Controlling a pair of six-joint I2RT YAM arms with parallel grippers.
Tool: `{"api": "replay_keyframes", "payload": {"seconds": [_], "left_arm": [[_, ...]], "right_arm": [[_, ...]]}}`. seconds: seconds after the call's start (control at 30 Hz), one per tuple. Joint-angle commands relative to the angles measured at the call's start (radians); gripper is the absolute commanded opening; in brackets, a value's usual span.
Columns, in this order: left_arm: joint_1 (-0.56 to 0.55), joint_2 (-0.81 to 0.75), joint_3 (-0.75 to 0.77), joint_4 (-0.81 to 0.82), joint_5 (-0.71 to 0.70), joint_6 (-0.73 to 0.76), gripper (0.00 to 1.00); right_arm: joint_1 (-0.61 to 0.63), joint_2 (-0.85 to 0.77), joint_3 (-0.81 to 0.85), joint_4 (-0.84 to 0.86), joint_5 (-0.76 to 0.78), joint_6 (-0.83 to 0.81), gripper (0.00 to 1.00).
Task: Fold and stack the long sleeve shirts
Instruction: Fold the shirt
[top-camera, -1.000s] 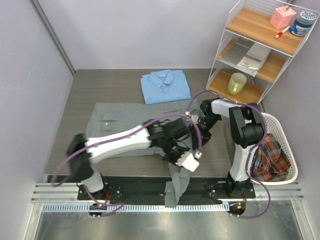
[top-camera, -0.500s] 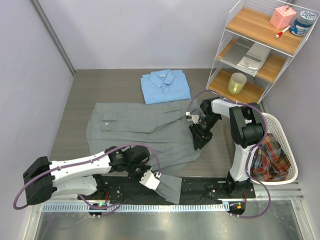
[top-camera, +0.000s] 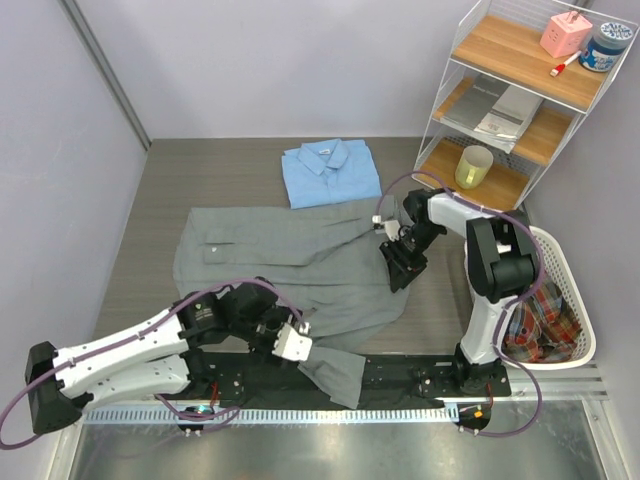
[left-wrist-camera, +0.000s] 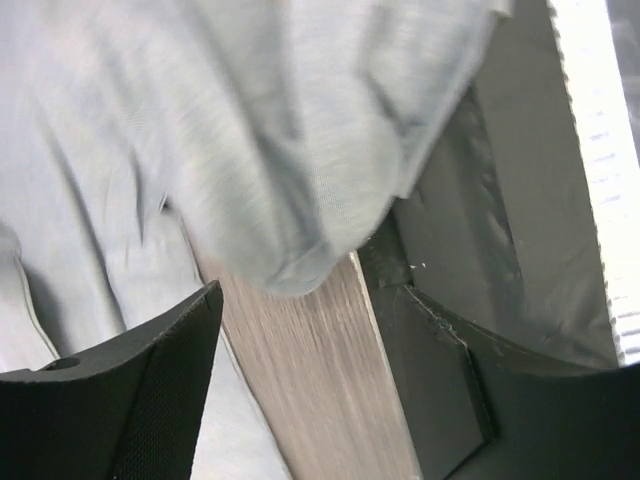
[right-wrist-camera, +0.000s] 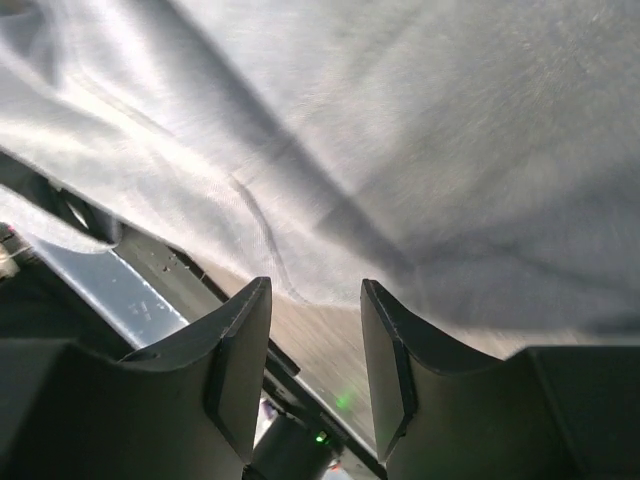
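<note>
Holding the left tool (left-wrist-camera: 305, 300) with jaws wide apart, gripping nothing, just above the near hem of the plain grey collared cloth shirt (top-camera: 290, 255). Holding the right tool (right-wrist-camera: 315, 300) part-way open at that shirt's right edge, clamping nothing visible. Lying spread across the dark wood-grain surface (top-camera: 150, 200), one flap draping over the near edge; lying folded just beyond, the plain light blue collared shirt (top-camera: 330, 172). Judging: laying-out step closing, first fold not yet made. Calling next for pinching an outer edge or sleeve and carrying it inward. Blurring the cloth in both wrist views; hiding the near-left hem under the left arm (top-camera: 140, 345).
</note>
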Motion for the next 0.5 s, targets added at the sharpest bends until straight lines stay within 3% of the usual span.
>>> {"api": "replay_keyframes", "payload": {"seconds": [0.0,0.17,0.27,0.47], "left_arm": [[0.168,0.009,0.07,0.038,-0.009,-0.245,0.7],[0.477,0.054,0.168,-0.033,0.113,-0.318,0.74],[0.72,0.097,0.233,-0.175,0.231,-0.238,0.75],[1.041,0.211,0.27,-0.424,0.288,0.096,0.67]], "right_arm": [[0.0,-0.202,0.008,-0.007,-0.057,-0.084,0.47],[0.063,-0.371,-0.079,0.037,-0.072,-0.13,0.47],[0.155,-0.46,-0.152,0.107,-0.042,-0.159,0.47],[0.307,-0.56,-0.305,0.27,0.072,-0.233,0.49]]}}
